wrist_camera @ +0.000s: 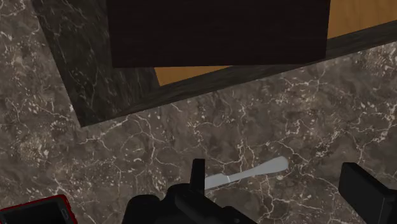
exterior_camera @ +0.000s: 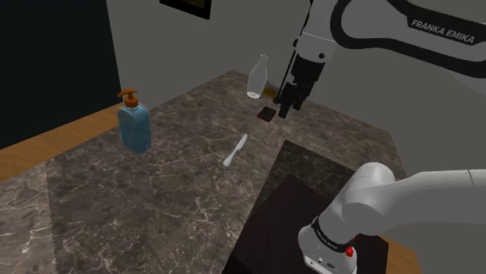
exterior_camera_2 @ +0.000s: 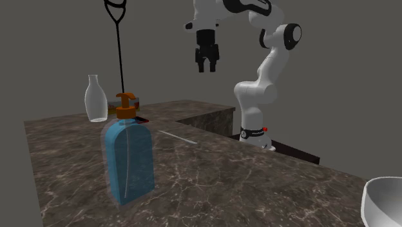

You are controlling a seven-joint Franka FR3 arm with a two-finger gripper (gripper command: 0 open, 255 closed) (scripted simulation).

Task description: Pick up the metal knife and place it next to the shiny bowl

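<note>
The pale metal knife (exterior_camera: 235,150) lies flat on the dark marble countertop (exterior_camera: 156,210), well below my gripper (exterior_camera: 287,105), which hangs open high in the air with nothing in it. In the wrist view the knife (wrist_camera: 248,173) shows far beneath, between the two spread fingers (wrist_camera: 198,172). From the second exterior view the knife (exterior_camera_2: 178,137) lies mid-counter, my gripper (exterior_camera_2: 207,64) hovers above it, and the shiny pale bowl (exterior_camera_2: 383,203) sits at the lower right corner, far from the knife.
A blue soap dispenser (exterior_camera: 133,121) with an orange pump stands toward the shoulder view's left. A clear glass bottle (exterior_camera: 257,76) and a small dark red-rimmed object (exterior_camera: 266,114) sit near the back edge. My dark stand (exterior_camera: 296,226) adjoins the counter.
</note>
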